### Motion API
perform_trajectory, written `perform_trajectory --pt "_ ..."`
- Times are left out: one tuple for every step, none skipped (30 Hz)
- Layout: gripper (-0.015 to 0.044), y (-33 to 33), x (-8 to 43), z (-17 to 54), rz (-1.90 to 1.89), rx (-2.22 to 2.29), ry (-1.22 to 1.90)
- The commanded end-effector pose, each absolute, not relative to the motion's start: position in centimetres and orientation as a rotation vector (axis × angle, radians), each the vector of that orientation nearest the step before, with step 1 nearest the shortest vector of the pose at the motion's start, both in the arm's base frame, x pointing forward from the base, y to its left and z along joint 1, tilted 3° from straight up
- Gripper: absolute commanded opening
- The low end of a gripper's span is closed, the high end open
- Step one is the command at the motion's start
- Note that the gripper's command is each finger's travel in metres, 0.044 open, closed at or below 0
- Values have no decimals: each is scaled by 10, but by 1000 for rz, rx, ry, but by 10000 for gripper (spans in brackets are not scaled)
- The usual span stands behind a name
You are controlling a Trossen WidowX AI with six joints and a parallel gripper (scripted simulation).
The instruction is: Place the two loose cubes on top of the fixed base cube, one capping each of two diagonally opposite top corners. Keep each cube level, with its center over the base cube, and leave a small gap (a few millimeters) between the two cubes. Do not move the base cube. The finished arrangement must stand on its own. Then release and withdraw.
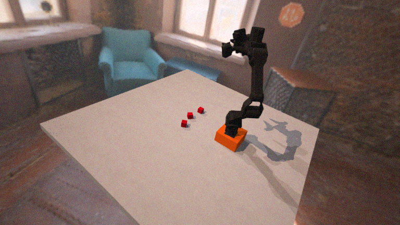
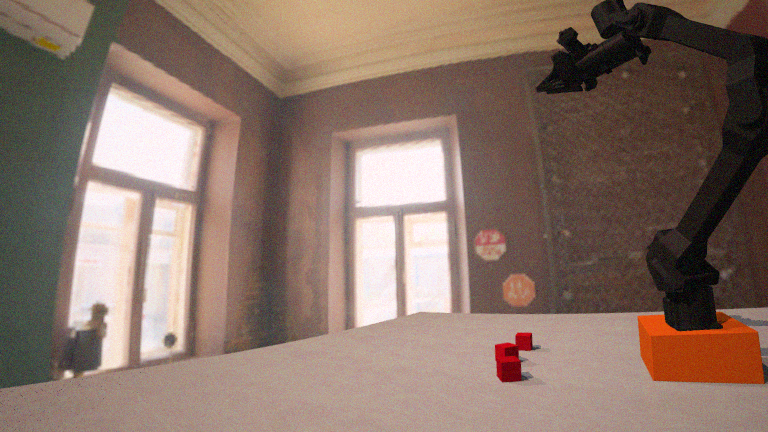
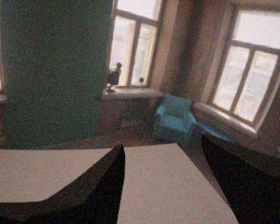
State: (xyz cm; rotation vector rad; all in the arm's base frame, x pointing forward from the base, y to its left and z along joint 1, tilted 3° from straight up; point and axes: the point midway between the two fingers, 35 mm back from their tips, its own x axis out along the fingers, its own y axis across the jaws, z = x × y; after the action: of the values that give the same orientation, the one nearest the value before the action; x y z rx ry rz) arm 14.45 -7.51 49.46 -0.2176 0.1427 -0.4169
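Three small red cubes lie apart on the table, in a slanting row: a far cube (image 1: pixel 200 110) (image 2: pixel 523 341), a middle cube (image 1: pixel 189 115) (image 2: pixel 505 350) and a near cube (image 1: pixel 184 123) (image 2: pixel 509 369). In the exterior view the near cube partly hides the middle one. They look alike, so which is the fixed base cannot be told. None stands on another. My gripper (image 1: pixel 225 50) (image 2: pixel 540 88) (image 3: pixel 162 146) is partly open and empty, high above the table, to the right of the cubes in the top and exterior views. The wrist view shows no cube.
The arm stands on an orange block (image 1: pixel 224 141) (image 2: pixel 705 356) to the right of the cubes. The pale table (image 1: pixel 132 139) (image 2: pixel 339 387) (image 3: pixel 154 182) has its far corner behind the cubes in the top view. A blue armchair (image 1: pixel 129 63) (image 3: pixel 175 122) stands beyond the table.
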Motion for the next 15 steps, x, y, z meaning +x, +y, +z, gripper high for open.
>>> perform_trajectory --pt "265 -106 177 460 -374 -13 251" --pt "265 -112 185 451 -364 34 279" --pt "265 -117 194 442 -356 79 309" --pt "265 -121 202 432 -348 124 340" --pt "265 -125 211 422 -341 167 372" --pt "265 -128 219 411 -335 209 405" --pt "265 -131 228 400 -330 250 439" --pt "265 -133 236 389 -326 289 474" --pt "265 -134 244 378 -323 326 510" --pt "265 -135 251 367 -321 362 546" --pt "265 -135 259 355 -319 397 584" --pt "265 -135 266 343 -320 430 622" --pt "265 -133 273 331 -321 461 661" --pt "265 -132 279 319 -323 490 701" --pt "265 -130 285 306 -326 518 742"
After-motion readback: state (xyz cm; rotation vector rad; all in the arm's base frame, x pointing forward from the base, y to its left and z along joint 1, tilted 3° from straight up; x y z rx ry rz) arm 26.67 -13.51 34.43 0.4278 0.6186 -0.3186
